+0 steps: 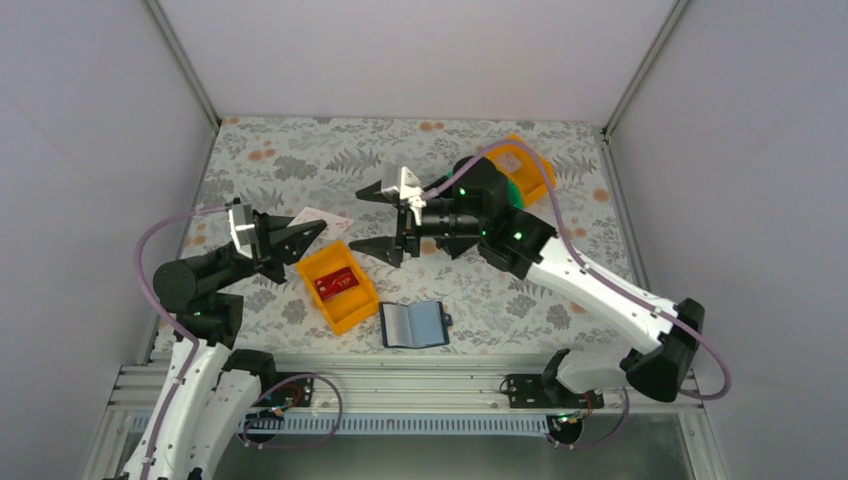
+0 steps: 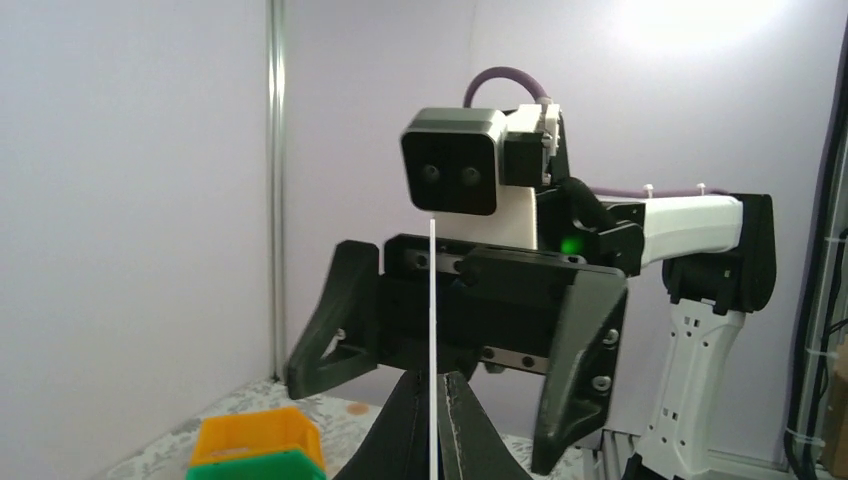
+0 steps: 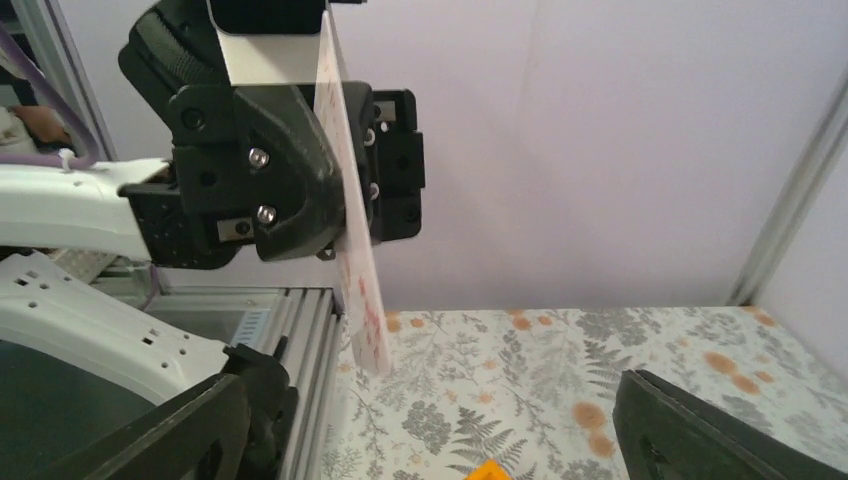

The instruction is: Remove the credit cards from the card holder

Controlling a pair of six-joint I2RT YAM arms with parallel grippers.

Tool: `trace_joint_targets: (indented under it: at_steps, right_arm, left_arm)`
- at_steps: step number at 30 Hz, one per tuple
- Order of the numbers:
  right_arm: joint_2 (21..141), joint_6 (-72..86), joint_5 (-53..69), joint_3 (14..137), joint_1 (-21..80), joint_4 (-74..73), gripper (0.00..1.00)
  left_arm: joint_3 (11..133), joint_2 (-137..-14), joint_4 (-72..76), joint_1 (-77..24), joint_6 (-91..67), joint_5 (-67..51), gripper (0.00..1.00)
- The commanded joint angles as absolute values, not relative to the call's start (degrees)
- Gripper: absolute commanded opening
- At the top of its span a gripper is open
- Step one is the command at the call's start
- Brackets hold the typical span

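My left gripper (image 1: 312, 232) is shut on a pinkish-white credit card (image 1: 324, 221) and holds it in the air above the table's left half. In the left wrist view that card (image 2: 432, 330) shows edge-on as a thin white line between the closed fingers (image 2: 405, 430). My right gripper (image 1: 365, 220) faces it, open, its fingers either side of the card's free end without touching. The right wrist view shows the card (image 3: 355, 250) hanging from the left gripper (image 3: 290, 200). A red credit card (image 1: 338, 281) lies in an orange bin (image 1: 352, 306). The card holder (image 1: 413, 324) lies open near the front edge.
A second orange bin side by side with a green one (image 1: 528, 168) stands at the back right, and both show low in the left wrist view (image 2: 255, 445). White walls close in the floral table (image 1: 300, 160) on three sides. An aluminium rail (image 1: 400, 385) runs along the front.
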State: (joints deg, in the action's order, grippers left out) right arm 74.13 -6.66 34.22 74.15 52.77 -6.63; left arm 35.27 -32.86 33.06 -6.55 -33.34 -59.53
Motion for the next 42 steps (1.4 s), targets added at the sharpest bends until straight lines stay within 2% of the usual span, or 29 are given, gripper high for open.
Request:
trace_joint_targets:
  at_steps: [1, 7, 14, 20, 21, 22, 23, 24, 25, 29, 31, 37, 42]
  right_arm:
    - [78.3, -5.4, 43.4, 80.1, 51.7, -3.8, 0.86]
    - [81.2, -7.1, 48.8, 82.5, 51.7, -7.0, 0.55]
    - [83.7, -9.0, 46.8, 86.3, 51.7, -13.1, 0.06]
    - [82.5, -11.4, 43.9, 87.1, 51.7, -17.7, 0.04]
    - [82.2, -12.0, 41.8, 87.4, 51.7, -19.4, 0.04]
    - [82.0, -12.9, 39.5, 87.9, 51.7, -22.0, 0.04]
    - [81.9, -13.6, 35.3, 88.5, 51.7, -24.5, 0.04]
    - [82.2, -13.9, 31.1, 89.1, 51.7, -27.5, 0.04]
    - [82.9, -13.9, 26.2, 89.7, 51.7, -30.8, 0.04]
    - [89.1, -13.8, 6.9, 91.9, 53.7, -45.8, 0.04]
    - [91.9, -13.8, 3.1, 92.0, 55.1, -51.2, 0.04]
    - [93.1, -16.1, 6.3, 92.2, 60.0, -51.0, 0.04]
    - [94.4, -17.6, 8.0, 94.4, 63.0, -49.7, 0.04]
  left_arm:
    - [33.4, -32.5, 39.0, -6.3, -37.4, -58.3, 0.02]
    - [33.3, -32.1, 38.1, -6.3, -36.6, -58.5, 0.02]
    - [33.0, -32.5, 38.4, -6.4, -36.8, -58.2, 0.02]
    - [33.1, -32.5, 34.4, -6.4, -34.5, -57.2, 0.04]
    - [33.5, -32.4, 31.5, -6.4, -32.6, -56.5, 0.21]
    - [34.2, -32.4, 27.4, -6.4, -29.8, -56.1, 0.47]
    - [34.8, -32.3, 22.6, -6.4, -25.7, -55.9, 0.65]
    - [35.8, -32.4, 17.9, -6.3, -20.3, -56.0, 0.73]
    - [36.7, -32.4, 12.7, -6.3, -14.2, -56.8, 0.76]
    - [41.1, -33.0, -5.7, -6.4, 14.2, -58.7, 0.78]
    - [42.6, -33.1, -10.7, -6.4, 22.4, -58.1, 0.78]
    - [42.2, -34.5, -26.3, -7.9, 44.2, -58.1, 0.77]
    - [41.1, -36.1, -32.6, -11.2, 53.0, -55.0, 0.71]
